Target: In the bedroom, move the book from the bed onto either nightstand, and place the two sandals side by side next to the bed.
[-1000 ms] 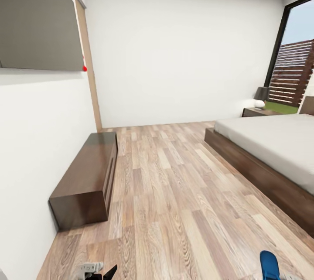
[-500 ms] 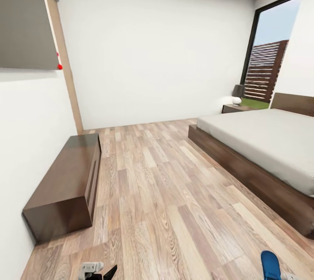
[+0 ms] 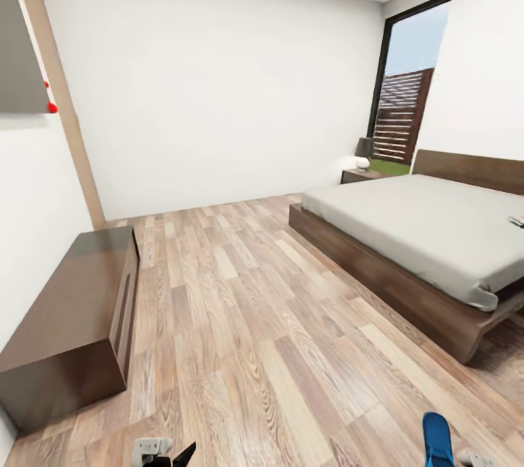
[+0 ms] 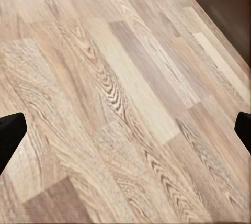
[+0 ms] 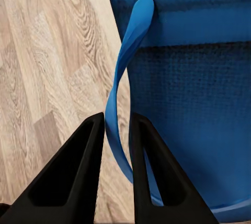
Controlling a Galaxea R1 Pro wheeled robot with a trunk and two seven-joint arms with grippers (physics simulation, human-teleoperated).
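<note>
Your right gripper (image 5: 116,145) is pinched on a blue sandal (image 5: 193,77) strap, well above the floor (image 3: 240,321). Left gripper (image 4: 125,130) hangs wide open over bare planks. The bed (image 3: 429,241) sits ahead on your right, something small near its edge.

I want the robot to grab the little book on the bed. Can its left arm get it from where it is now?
Probably not yet. The book lies far off across the bed, and the left gripper hangs open over bare floor; the robot must roll closer.
</note>
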